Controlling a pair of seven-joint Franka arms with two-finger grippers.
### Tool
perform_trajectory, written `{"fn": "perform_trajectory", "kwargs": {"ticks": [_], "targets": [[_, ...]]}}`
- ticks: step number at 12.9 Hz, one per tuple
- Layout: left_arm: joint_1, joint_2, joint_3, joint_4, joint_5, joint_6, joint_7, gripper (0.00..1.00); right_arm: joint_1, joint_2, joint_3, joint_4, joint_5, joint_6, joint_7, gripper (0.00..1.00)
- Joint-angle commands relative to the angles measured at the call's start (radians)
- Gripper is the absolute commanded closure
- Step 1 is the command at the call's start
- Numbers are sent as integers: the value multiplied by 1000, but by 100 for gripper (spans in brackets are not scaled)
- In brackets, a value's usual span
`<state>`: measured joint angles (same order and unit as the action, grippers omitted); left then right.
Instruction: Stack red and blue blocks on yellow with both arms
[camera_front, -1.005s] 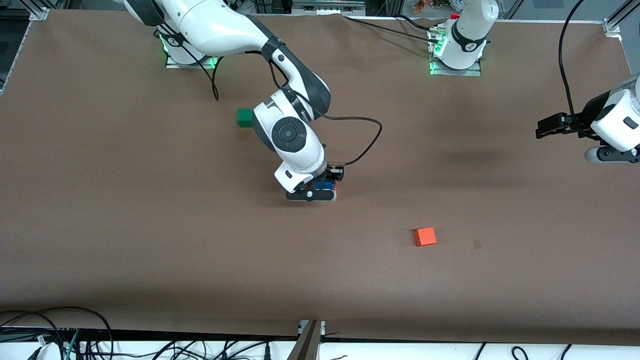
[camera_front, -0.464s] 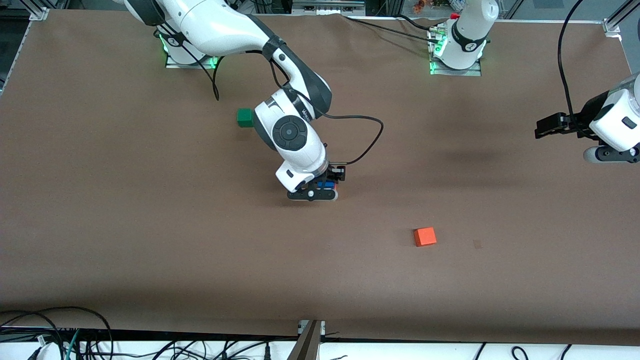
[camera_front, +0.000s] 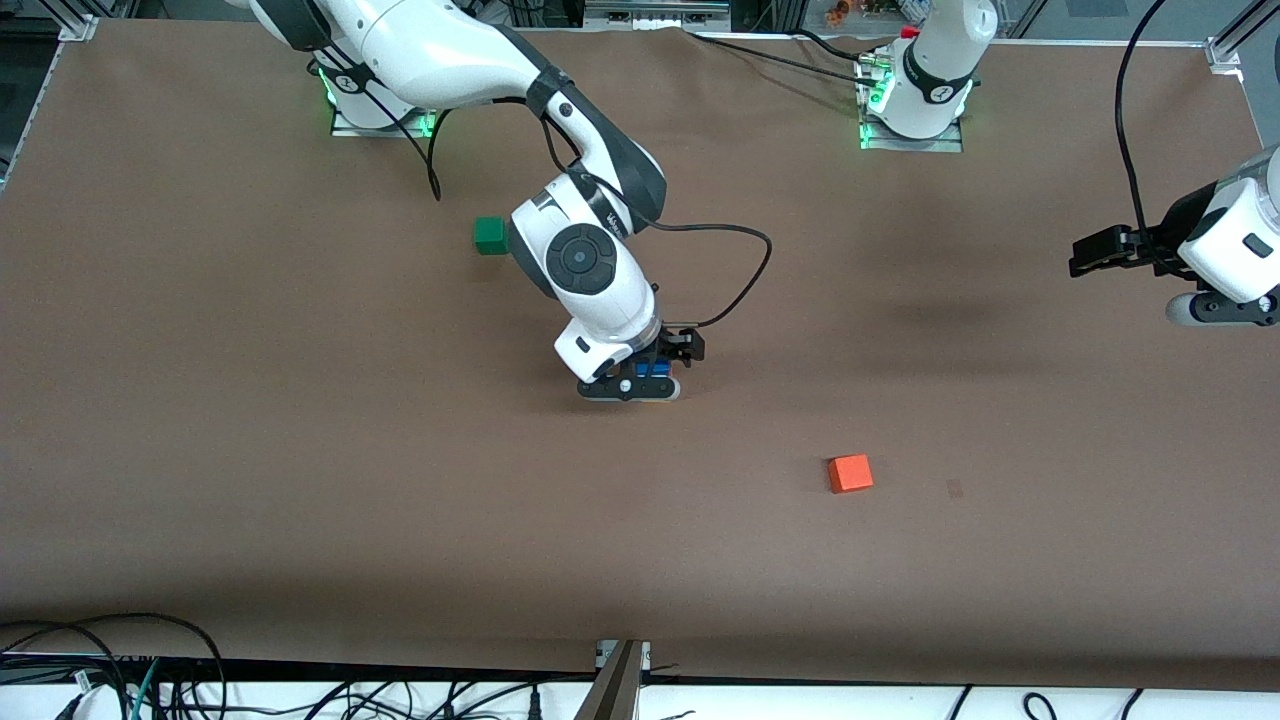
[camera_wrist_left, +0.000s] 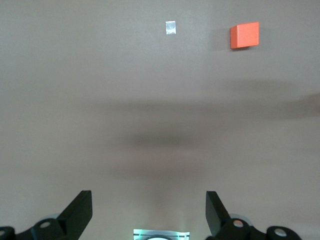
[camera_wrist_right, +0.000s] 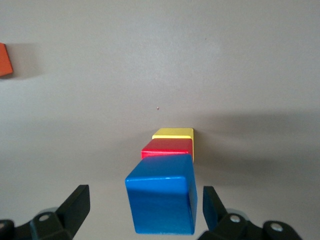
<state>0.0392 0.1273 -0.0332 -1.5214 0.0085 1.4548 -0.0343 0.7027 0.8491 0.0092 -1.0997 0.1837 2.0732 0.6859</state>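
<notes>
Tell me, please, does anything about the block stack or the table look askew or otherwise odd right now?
Nothing stands out. The blue block sits on the red block, which sits on the yellow block, roughly lined up. The right gripper is open around the stack; the left gripper waits open. The orange block and green block lie apart.

The blue block (camera_wrist_right: 162, 200), red block (camera_wrist_right: 167, 148) and yellow block (camera_wrist_right: 173, 133) show a smooth, glossy painted finish, the orange-red cube (camera_front: 850, 473) and green cube (camera_front: 488, 235) a smooth, matt one. The table (camera_front: 300, 480) is covered in a matt brown, paper-like sheet. Both arms have glossy white plastic shells; the right gripper (camera_wrist_right: 140, 210) and left gripper (camera_wrist_left: 149, 212) look like matt black plastic.
</notes>
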Motion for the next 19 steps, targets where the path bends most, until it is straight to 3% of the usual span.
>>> {"fn": "perform_trajectory", "kwargs": {"ticks": [1,8,10,13,16,19], "targets": [[-9,12,1,26,-1,-2,8,0,-9,-59,-26,15,7,-128,12,0],[-10,14,1,26,-1,-2,5,0,-51,-251,-257,11,23,-324,-28,1],[-10,14,-1,26,-1,-2,5,0,-142,-315,-259,4,90,-407,-132,1],[-15,14,-1,26,-1,-2,4,0,-235,-384,-287,-5,103,-518,-158,1],[-15,14,-1,26,-1,-2,5,0,-249,-456,-363,-87,125,-528,-164,1],[-15,14,-1,26,-1,-2,4,0,-249,-467,-419,-103,125,-574,-248,1]]}}
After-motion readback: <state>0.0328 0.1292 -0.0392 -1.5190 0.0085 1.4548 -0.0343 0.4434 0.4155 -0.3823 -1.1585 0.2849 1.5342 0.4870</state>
